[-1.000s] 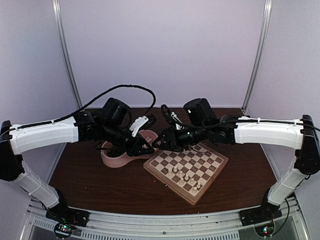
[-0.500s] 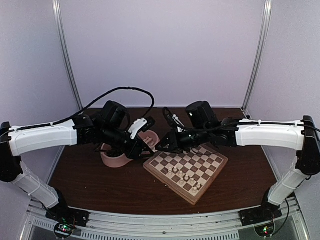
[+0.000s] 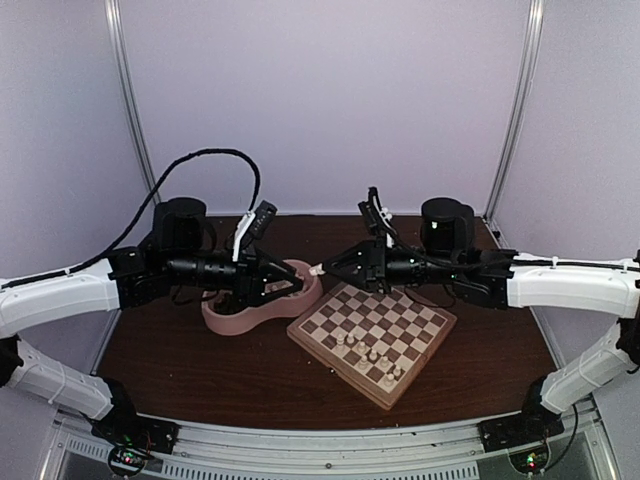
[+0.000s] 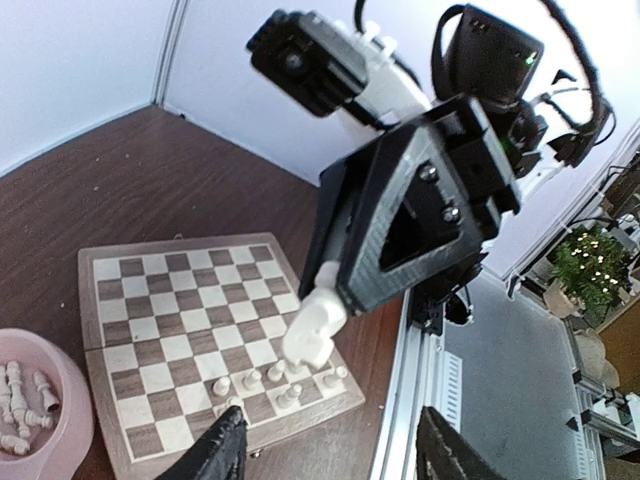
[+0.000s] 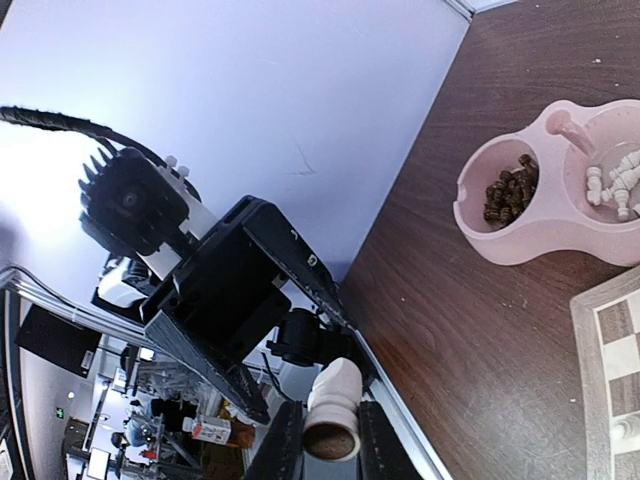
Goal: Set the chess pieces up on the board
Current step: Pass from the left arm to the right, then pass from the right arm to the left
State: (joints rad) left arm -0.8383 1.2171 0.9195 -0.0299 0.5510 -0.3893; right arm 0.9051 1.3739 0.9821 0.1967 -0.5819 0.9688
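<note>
Above the far left corner of the board (image 3: 405, 318), my two grippers face each other tip to tip in mid-air. My right gripper (image 3: 325, 268) is clenched on one cream chess piece (image 3: 316, 268), pinched low down between the fingers, its rounded top poking left toward the other arm. My left gripper (image 3: 296, 284) is released, jaws spread wide with nothing between them, near that piece but clear of it. Down on the table (image 3: 180, 360), a handful of cream pieces (image 3: 373, 356) stand along the board's near edge. Just left of the board sits the pink double-bowl dish (image 3: 230, 325), with dark brown pieces (image 5: 505, 190) in one bowl and spare cream pieces (image 5: 612, 180) in the other.
</note>
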